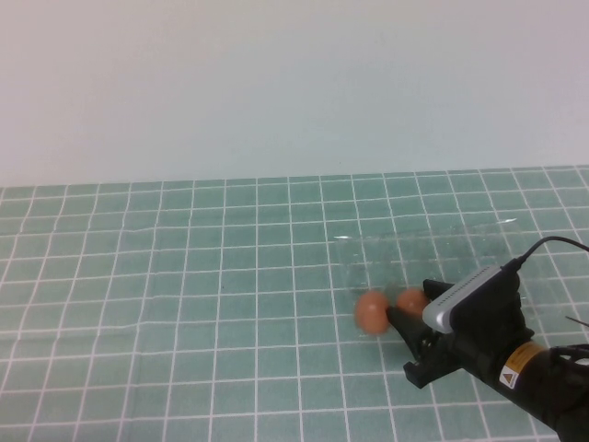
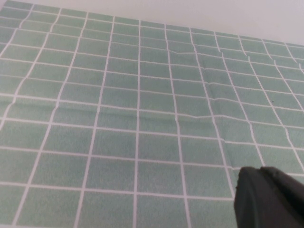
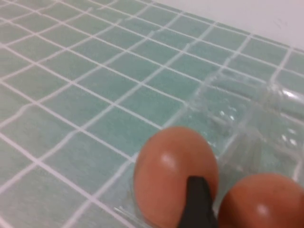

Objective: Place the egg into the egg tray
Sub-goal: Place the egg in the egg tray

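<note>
Two orange-brown eggs lie side by side at the near left corner of the clear egg tray point(image 1: 433, 253). The left egg point(image 1: 371, 311) and the right egg point(image 1: 411, 300) look alike. In the right wrist view the left egg point(image 3: 173, 171) sits inside the tray's point(image 3: 247, 109) corner rim, with the right egg point(image 3: 261, 202) beside it. My right gripper point(image 1: 407, 320) is at the eggs and open; one black fingertip point(image 3: 197, 202) shows between them, a thin gap from the right egg. The other finger is at the right egg's far right side. My left gripper point(image 2: 266, 194) is shut and empty above bare cloth.
A green checked cloth point(image 1: 184, 276) covers the table, up to a white wall at the back. The right arm with its grey camera block point(image 1: 465, 296) and cable reaches in from the near right corner.
</note>
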### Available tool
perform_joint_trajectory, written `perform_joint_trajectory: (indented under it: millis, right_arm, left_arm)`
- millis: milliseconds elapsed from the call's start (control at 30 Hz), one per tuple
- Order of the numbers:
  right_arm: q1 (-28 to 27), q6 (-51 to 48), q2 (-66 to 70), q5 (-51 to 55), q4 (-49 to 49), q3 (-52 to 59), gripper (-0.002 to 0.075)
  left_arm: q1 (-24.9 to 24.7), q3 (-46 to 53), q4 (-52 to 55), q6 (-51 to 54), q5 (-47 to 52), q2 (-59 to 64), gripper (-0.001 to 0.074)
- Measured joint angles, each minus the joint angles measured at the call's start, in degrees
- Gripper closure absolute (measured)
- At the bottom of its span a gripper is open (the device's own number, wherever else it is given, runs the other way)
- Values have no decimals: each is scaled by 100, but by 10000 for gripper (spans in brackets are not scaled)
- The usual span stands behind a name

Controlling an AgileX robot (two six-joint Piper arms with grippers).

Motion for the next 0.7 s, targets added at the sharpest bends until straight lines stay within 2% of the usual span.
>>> perform_joint_trajectory:
  millis: [100,167,233,367,433,533,700]
  right_arm:
    - [0,25,-190,0,-363,0,263]
    - [0,173,-416,0,-577,0,307]
    - [0,346,-756,16,-701,0,379]
    - [0,648,-1643,764,-883,0,602]
    - [0,699,-2135,1308,-963,0,673]
    - [0,817,-2983,2395,-1015,-44,708]
    - [0,1122,-4114,5551,-1015,-608,722]
  left_arm:
    - [0,0,0,0,0,0,736]
    - [0,0,0,0,0,0,736]
    - [0,0,0,0,0,0,735]
    - [0,0,0,0,0,0,736]
    - [0,0,0,0,0,0,735]
    - [0,0,0,0,0,0,736]
    - [0,0,0,0,0,0,736]
